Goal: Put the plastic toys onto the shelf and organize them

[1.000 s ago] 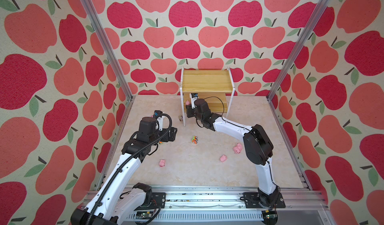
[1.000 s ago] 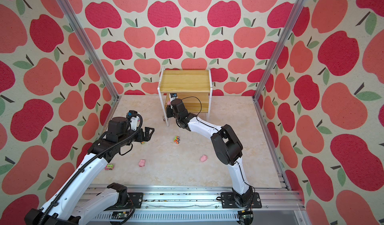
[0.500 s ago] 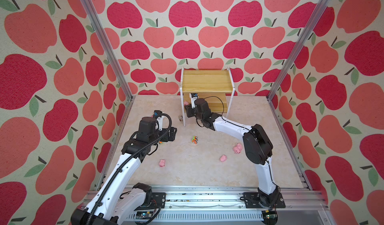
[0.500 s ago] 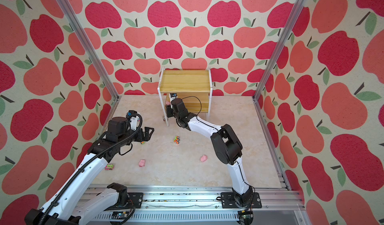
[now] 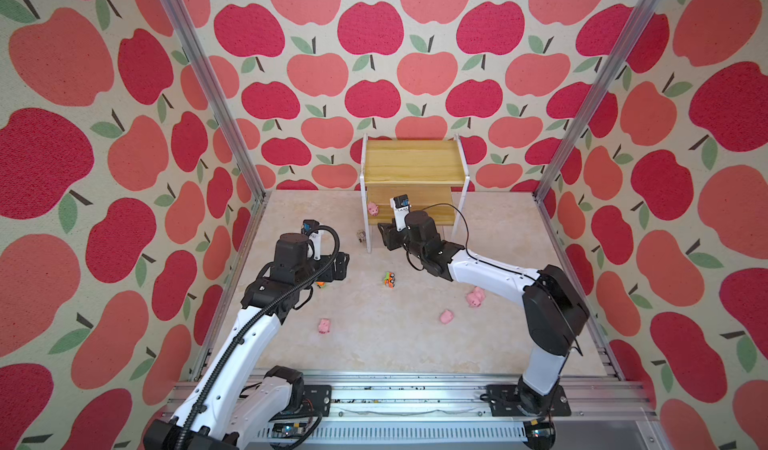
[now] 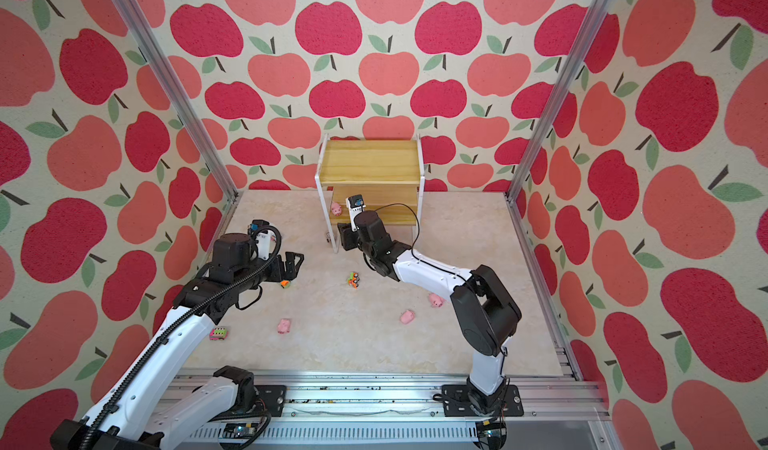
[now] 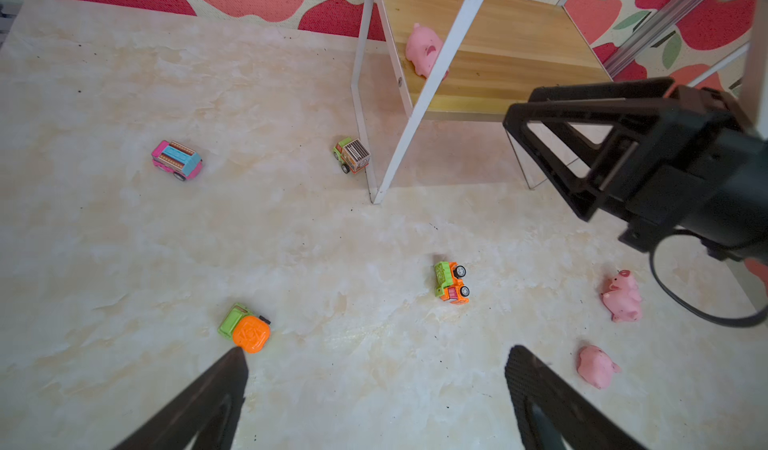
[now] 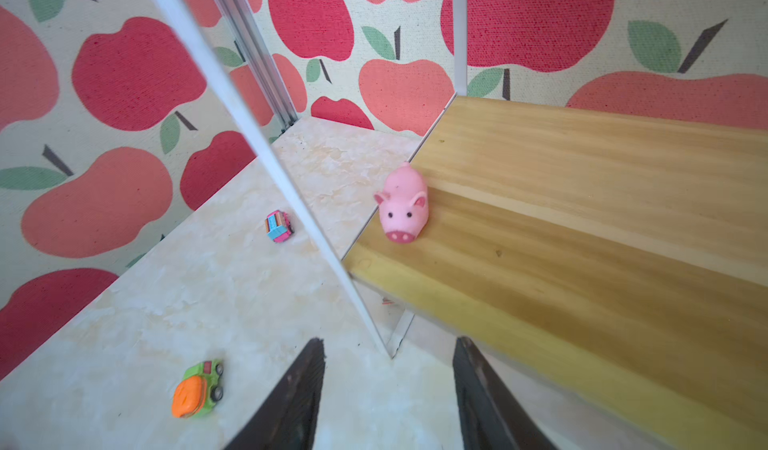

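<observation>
Plastic toys lie mostly on the floor, with only one on the shelf (image 5: pixel 413 161), a two-tier rack of yellowish wood boards in a thin white frame set against the back wall. That one, a pink pig (image 8: pixel 403 207) with a darker snout, stands upright at the left end of the lower board, facing the room. A caged green truck (image 7: pixel 352 155) sits just beside the shelf's front left leg. A pink-and-green truck (image 6: pixel 218 333) rests front left by the left arm, and a green-and-orange truck (image 7: pixel 451 282) is tipped on its side mid-floor. A mixer truck (image 7: pixel 246 329) with an orange drum is close to the left gripper (image 7: pixel 376 360), whose fingers are spread wide and empty. A lone pig (image 5: pixel 325 326) lies toward the front. Another pig (image 5: pixel 446 316) and a pink huddle (image 5: pixel 475 298), one pig or two I cannot tell, lie near the right arm. The right gripper (image 8: pixel 388 344) hangs before the shelf's corner, fingers apart, gripping nothing. The floor (image 5: pixel 374 352) is pale marbled cream. The walls (image 5: pixel 374 32) carry red and coral apples with green leaves. A red mark (image 8: pixel 388 301) under the lower board is too small to read
</observation>
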Robot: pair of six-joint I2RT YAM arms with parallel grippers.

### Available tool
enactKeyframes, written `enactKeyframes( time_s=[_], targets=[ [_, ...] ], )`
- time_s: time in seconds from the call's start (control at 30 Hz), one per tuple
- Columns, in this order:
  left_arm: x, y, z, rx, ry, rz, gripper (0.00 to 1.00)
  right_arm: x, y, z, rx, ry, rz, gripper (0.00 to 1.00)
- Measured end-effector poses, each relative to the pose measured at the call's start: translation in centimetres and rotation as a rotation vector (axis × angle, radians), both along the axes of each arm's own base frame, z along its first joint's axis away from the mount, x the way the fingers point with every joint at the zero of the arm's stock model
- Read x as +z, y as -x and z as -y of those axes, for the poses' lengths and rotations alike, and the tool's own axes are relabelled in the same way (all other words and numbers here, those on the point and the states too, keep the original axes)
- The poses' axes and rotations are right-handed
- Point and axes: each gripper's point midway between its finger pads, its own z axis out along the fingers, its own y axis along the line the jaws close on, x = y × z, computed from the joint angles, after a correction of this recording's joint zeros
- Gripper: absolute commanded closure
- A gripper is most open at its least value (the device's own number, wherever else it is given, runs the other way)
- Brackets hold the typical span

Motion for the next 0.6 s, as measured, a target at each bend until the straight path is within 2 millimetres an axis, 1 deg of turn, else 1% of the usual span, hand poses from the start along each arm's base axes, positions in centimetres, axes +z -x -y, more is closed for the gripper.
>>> enactKeyframes(
  time_s=[0.1,0.17,0.23,0.3,0.37,0.47,0.53,0.6],
  targets=[
    [-0.2,-0.2,-0.4,0.016,-0.005,-0.006,0.01,-0.1,3.6,0.9,0.049,0.003,-0.001,0.41],
    [-0.5,-0.3,-0.5,0.022,-0.009,-0.014,0.01,-0.8,5.8,1.6,0.087,0.016,-0.013,0.39],
    [-0.7,-0.5,-0.7,0.033,-0.012,-0.022,0.01,-2.2,8.2,2.2,0.134,0.047,-0.031,0.35],
    [-1.0,-0.6,-0.9,0.048,-0.016,-0.032,0.01,-3.9,10.9,2.3,0.208,0.084,-0.057,0.34],
    [-1.4,-0.5,-1.2,0.070,-0.015,-0.052,0.01,-5.4,13.8,1.9,0.301,0.124,-0.081,0.33],
    [-2.7,-0.3,-1.9,0.125,-0.025,-0.124,0.01,-7.1,17.7,0.8,0.444,0.180,-0.097,0.33],
    [-3.5,-0.2,-2.5,0.170,-0.025,-0.181,0.01,-7.8,19.9,-0.2,0.532,0.206,-0.086,0.33],
    [-4.3,0.1,-3.2,0.218,-0.016,-0.233,0.01,-8.7,21.1,-0.9,0.594,0.241,-0.076,0.33]
  ],
)
